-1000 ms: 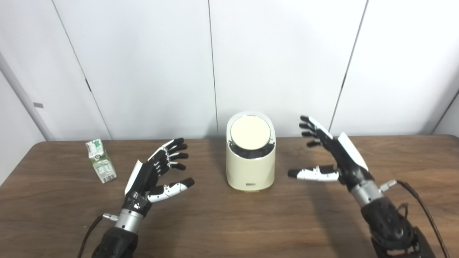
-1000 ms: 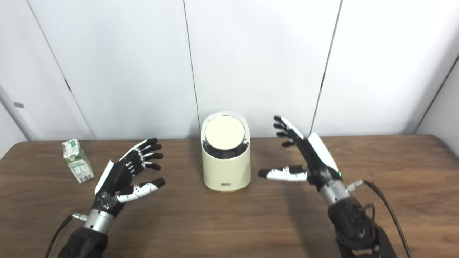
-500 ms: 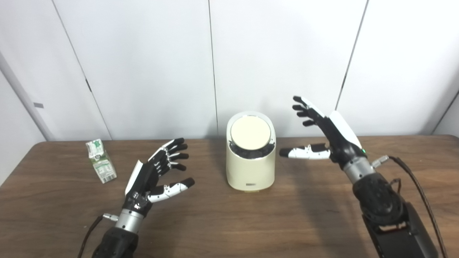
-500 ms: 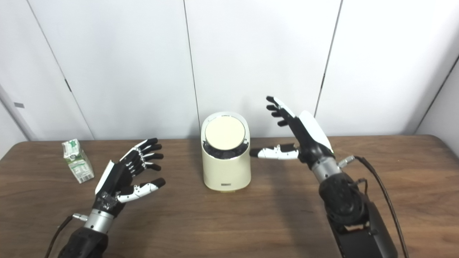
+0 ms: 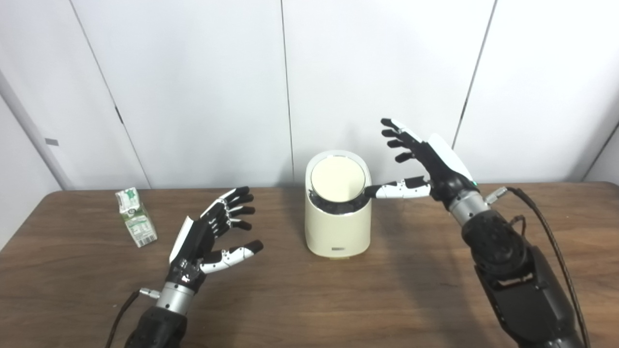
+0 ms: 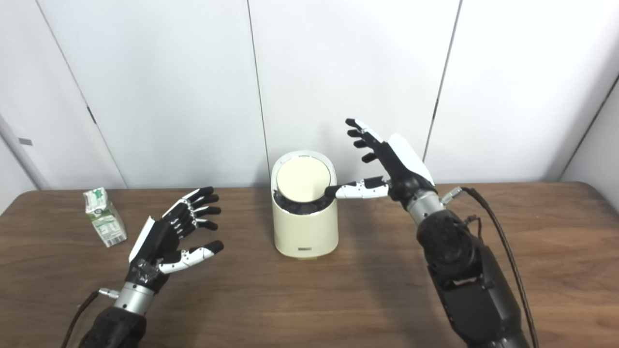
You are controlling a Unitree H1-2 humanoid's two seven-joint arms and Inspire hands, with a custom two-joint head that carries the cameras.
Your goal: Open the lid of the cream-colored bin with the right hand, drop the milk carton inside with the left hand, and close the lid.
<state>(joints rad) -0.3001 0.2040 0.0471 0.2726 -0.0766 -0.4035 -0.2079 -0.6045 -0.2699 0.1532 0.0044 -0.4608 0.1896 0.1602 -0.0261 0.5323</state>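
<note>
The cream-colored bin (image 5: pixel 337 223) stands upright mid-table, its round lid (image 5: pixel 337 179) lying closed and tilted toward me. My right hand (image 5: pixel 425 162) is open just right of the bin's top, thumb tip reaching the lid's right rim, fingers raised above it. A small green-and-white milk carton (image 5: pixel 135 217) stands at the far left of the table. My left hand (image 5: pixel 208 234) hovers open between carton and bin, palm facing right, apart from both.
The brown wooden table (image 5: pixel 309 299) spans the view, backed by white wall panels. A cable (image 5: pixel 546 227) trails from the right wrist over the table's right side.
My right hand has risen and moved left from beside the bin's base to its top, the thumb now at the lid's rim. The left hand, carton and bin have stayed put.
</note>
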